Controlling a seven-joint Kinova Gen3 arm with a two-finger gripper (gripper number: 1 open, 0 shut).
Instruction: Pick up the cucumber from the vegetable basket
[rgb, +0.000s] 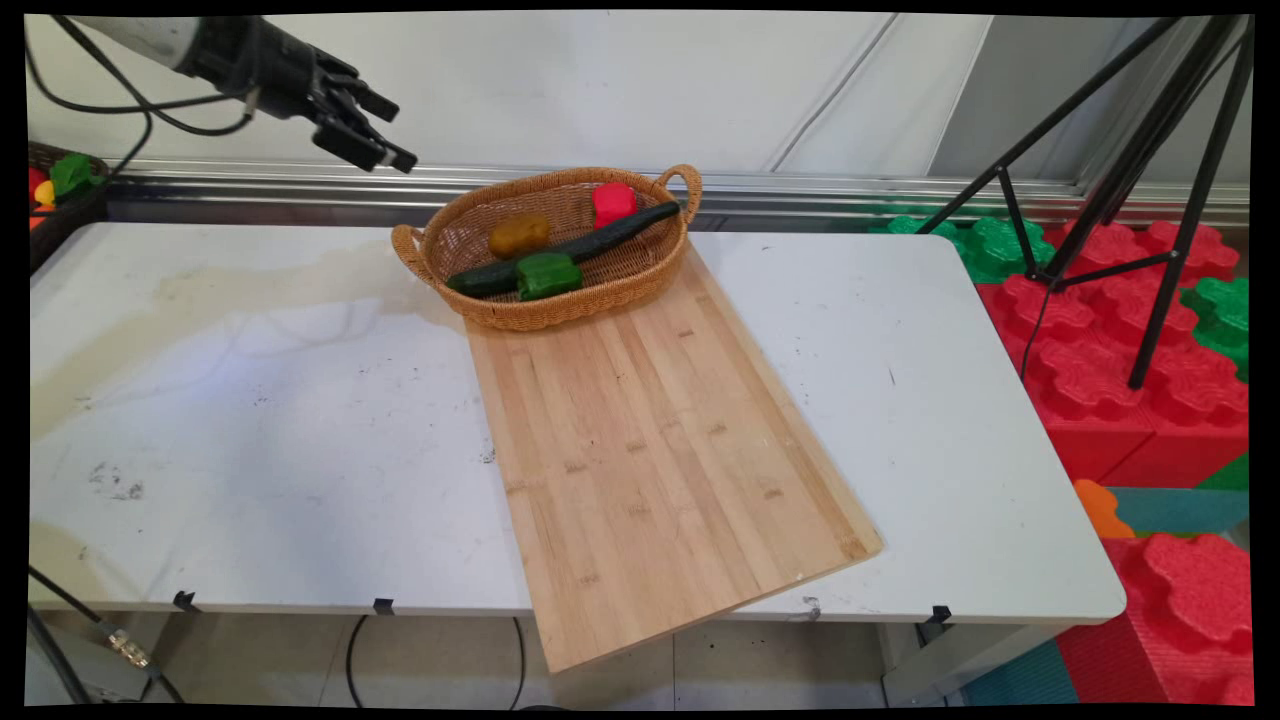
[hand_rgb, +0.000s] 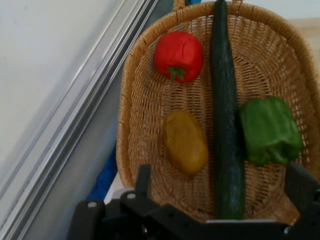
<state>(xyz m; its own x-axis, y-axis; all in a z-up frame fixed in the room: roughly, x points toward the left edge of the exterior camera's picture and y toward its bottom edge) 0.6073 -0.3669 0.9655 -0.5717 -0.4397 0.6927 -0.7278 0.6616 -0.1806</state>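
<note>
While raised left of the basket (rgb: 560, 300), the claw (rgb: 385, 130) gapes wide, holding nothing.

A white table (rgb: 250, 400) fills most of the main view, its top scuffed with grey marks and a pale yellowish stain across the upper left. A long wooden board (rgb: 650, 450) lies on it just right of the frame's centre, set at a slant, with its lower end sticking out past the table's near edge. At the board's upper end sits an oval wicker basket (rgb: 600, 295) with two loop handles (it rests partly on the board), in the upper middle of the frame near the table's far edge.
</note>
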